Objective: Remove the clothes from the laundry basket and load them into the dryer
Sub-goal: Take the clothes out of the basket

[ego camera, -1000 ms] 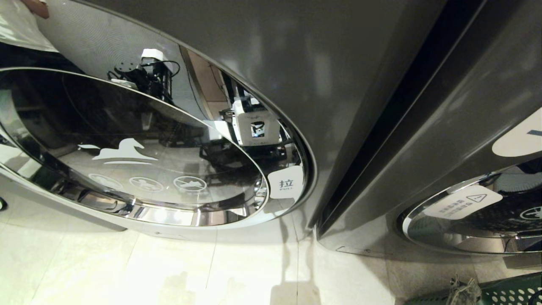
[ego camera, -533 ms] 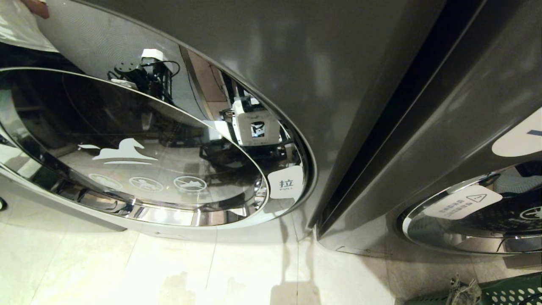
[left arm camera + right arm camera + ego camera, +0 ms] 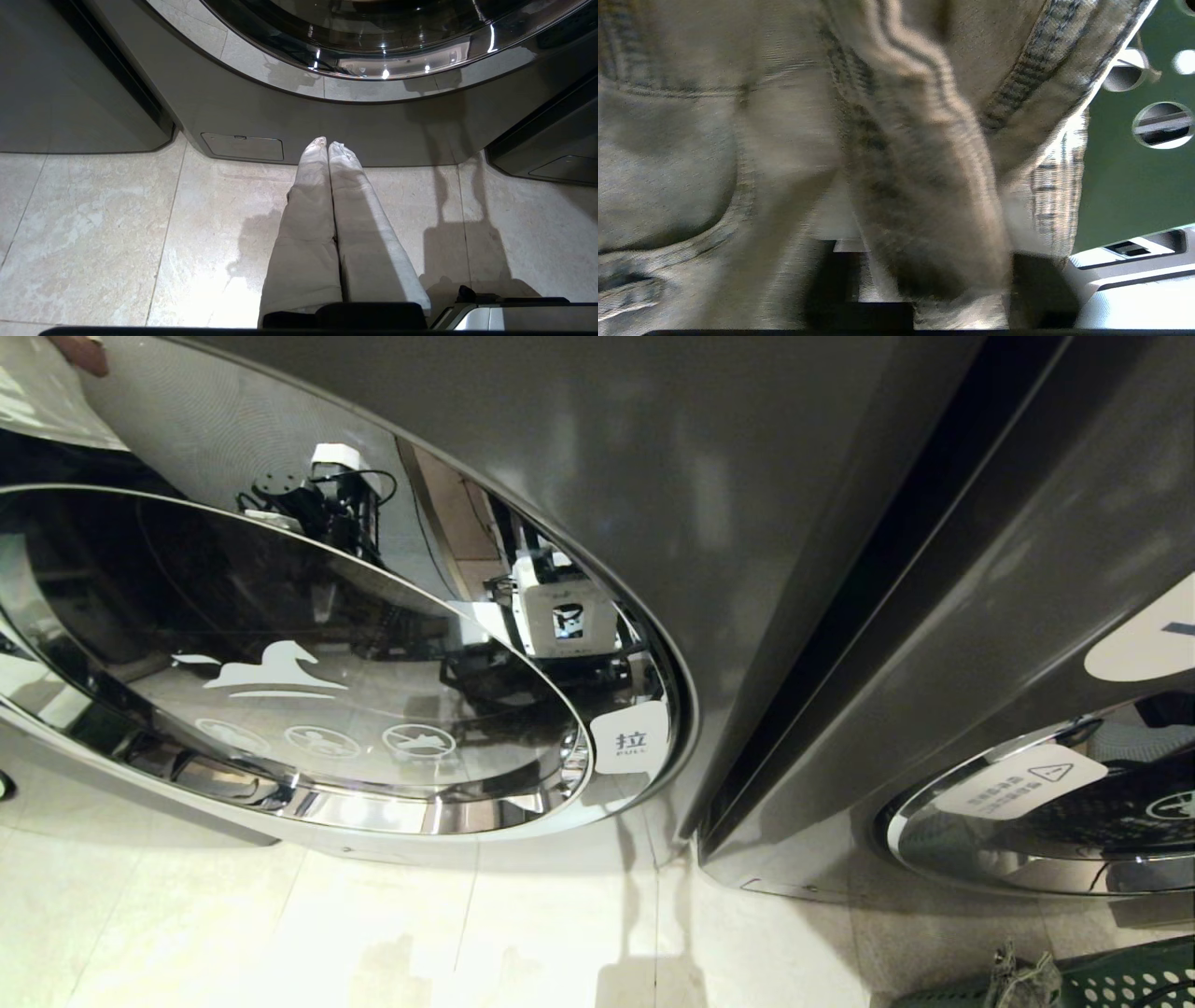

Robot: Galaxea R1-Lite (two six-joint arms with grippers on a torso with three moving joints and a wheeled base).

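Faded denim clothes [image 3: 794, 140] fill the right wrist view, lying inside the green laundry basket [image 3: 1125, 186]. My right gripper [image 3: 924, 210] is buried in them, shut on a raised fold of denim between its jaws. In the head view only a corner of the basket [image 3: 1120, 980] shows at the bottom right, with a bit of grey cloth [image 3: 1022, 975] at its rim. The dryer's round glass door [image 3: 280, 653] is closed. My left gripper [image 3: 327, 145] hangs shut over the floor in front of the machine's base, its fingers [image 3: 313, 210] wrapped in pale cloth.
A white pull label [image 3: 631, 739] sits at the dryer door's right edge. A second grey machine [image 3: 980, 616] with a warning sticker [image 3: 1022, 779] stands to the right, right behind the basket. A person's hand [image 3: 79, 350] shows at the top left. Pale floor tiles [image 3: 373, 933] lie in front.
The head view is almost unchanged. Only the reflection in the right machine's door and the person's white garment at the top left shift slightly.
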